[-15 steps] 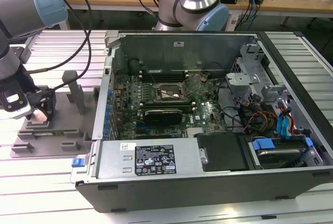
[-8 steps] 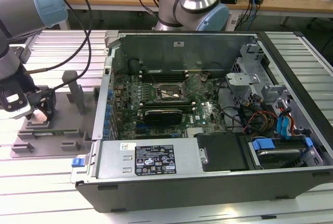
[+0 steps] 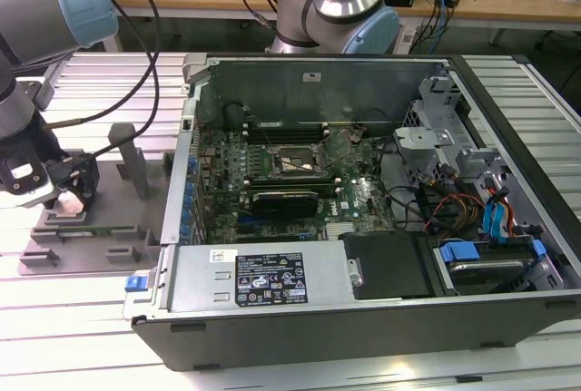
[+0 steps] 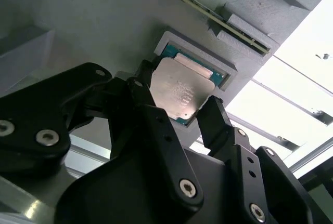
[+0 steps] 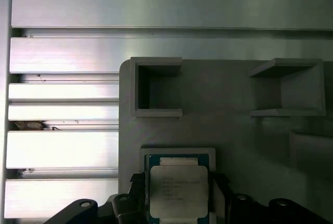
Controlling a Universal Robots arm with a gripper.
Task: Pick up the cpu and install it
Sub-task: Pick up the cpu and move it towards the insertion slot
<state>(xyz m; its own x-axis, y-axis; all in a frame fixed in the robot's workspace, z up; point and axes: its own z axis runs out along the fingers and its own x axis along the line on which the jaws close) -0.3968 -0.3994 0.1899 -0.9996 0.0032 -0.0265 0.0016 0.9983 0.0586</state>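
Note:
The cpu [image 4: 179, 91], a flat square chip with a silver top and green rim, sits between my gripper's [image 4: 177, 99] two black fingers [image 4: 213, 115], which are not yet closed on it. It sits in the square pocket [image 5: 177, 154] of a grey fixture [image 5: 234, 130]. In the first wrist view the cpu [image 5: 178, 190] is framed by the gripper [image 5: 178, 193]. In the exterior view the gripper [image 3: 71, 199] is at the exterior view's left, over the grey fixture [image 3: 86, 228]. The motherboard's black-framed socket [image 3: 295, 162] lies inside the open computer case.
The open computer case [image 3: 363, 318] fills the middle, with a card [image 3: 286, 199], cables [image 3: 454, 205] and drive bays [image 3: 481, 259] inside. Grey upright posts [image 3: 132, 155] rise from the fixture. A second robot arm base [image 3: 336, 1] stands behind the case. The table is ribbed aluminium [image 5: 62, 146].

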